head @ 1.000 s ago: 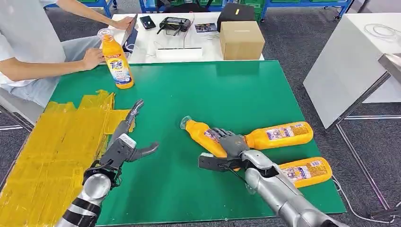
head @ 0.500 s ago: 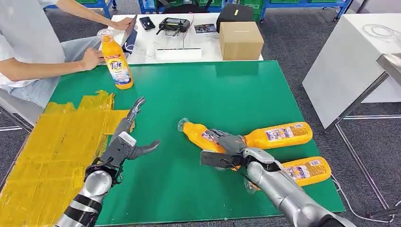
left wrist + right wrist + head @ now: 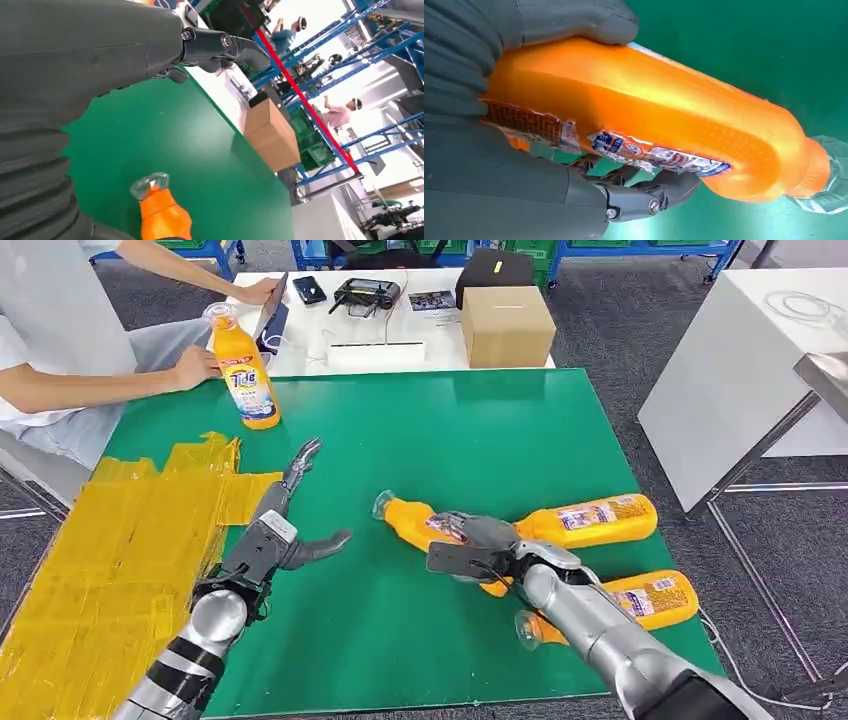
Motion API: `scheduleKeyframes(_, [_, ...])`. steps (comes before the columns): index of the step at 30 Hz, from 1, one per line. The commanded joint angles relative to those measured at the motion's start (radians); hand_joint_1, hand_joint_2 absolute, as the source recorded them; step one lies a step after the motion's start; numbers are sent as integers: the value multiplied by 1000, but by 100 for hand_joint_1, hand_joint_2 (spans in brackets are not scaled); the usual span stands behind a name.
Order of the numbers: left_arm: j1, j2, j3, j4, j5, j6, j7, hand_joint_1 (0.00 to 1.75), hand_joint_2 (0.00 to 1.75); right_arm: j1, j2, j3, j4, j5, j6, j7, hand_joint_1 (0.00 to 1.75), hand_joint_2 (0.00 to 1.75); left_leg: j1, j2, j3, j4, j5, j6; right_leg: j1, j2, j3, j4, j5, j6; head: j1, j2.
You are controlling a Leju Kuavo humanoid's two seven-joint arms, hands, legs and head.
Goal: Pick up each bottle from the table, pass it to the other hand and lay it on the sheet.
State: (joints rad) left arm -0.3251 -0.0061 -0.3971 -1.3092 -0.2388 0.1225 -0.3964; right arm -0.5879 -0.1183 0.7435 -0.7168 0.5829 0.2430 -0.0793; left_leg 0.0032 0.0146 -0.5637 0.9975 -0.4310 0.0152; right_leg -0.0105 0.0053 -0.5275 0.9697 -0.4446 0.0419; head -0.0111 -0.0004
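Fingers (image 3: 644, 200) of the right hand (image 3: 478, 550) wrap the orange bottle (image 3: 428, 525); left hand (image 3: 270, 540), at nine o'clock, spread empty. Likely rigid, slick; grip mid-body.

Glossy plastic, matt green

Shiny orange bottle (image 3: 649, 130) with torn paper label — smooth matt worktop (image 3: 480, 430), crinkled yellow sheet (image 3: 110, 550), brown cardboard box (image 3: 507, 325).

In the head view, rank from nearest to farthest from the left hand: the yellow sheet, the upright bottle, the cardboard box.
From the left hand:
1. Yellow sheet, right beside it on its left.
2. Upright bottle, at the table's far left edge.
3. Cardboard box, on the white table beyond.
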Motion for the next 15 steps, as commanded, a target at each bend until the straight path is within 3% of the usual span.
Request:
scheduleKeyframes(1, [-46, 8, -46, 72, 14, 1, 1, 0, 175, 39, 29, 186, 164, 106, -41, 56, 148, 175, 2, -3, 2, 0, 0, -1, 2, -2, 0, -2, 0, -1, 0, 0])
scheduleKeyframes(2, [-44, 9, -46, 71, 14, 1, 1, 0, 175, 42, 36, 189, 163, 108, -45, 57, 148, 175, 3, -7, -4, -4, 4, -1, 3, -6, -3, -6, 3, -2, 0, 0])
scheduleKeyframes(7, [-44, 9, -46, 71, 14, 1, 1, 0, 175, 42, 36, 189, 163, 108, -45, 57, 148, 175, 2, -2, 4, 0, -2, -3, 2, 1, 1, 0, 0, -2, 0, 0])
scheduleKeyframes(9, [-44, 9, -46, 71, 14, 1, 1, 0, 175, 40, 34, 188, 164, 107, -44, 56, 148, 175, 3, -6, -4, -3, 3, -3, 3, -4, -5, -4, 4, -2, 0, 0])
scheduleKeyframes(10, [-44, 9, -46, 71, 14, 1, 1, 0, 175, 40, 34, 188, 164, 107, -44, 56, 148, 175, 2, -1, 7, 1, -3, -3, 2, 1, 3, 1, 0, -1, 0, 0])
scheduleKeyframes(11, [-40, 9, -43, 65, 15, 2, 1, 0, 175, 38, 33, 198, 162, 125, -63, 59, 154, 175, 3, -3, 1, 0, 0, -3, 2, -1, -2, -1, 2, -2, 1, 0])
scheduleKeyframes(14, [-11, 10, -22, 33, 5, 9, 11, 0, 175, 37, 56, 268, 131, 229, -150, 63, 161, 175, 3, -2, 3, -1, -1, -3, 3, 1, 0, -1, 2, -2, 0, 0])
scheduleKeyframes(15, [-6, 11, -17, 27, 4, 8, 11, 0, 175, 37, 60, 283, 117, 246, -159, 59, 171, 175, 2, 1, 7, 0, -3, -3, 2, 4, 3, 0, 0, -2, 0, 0])
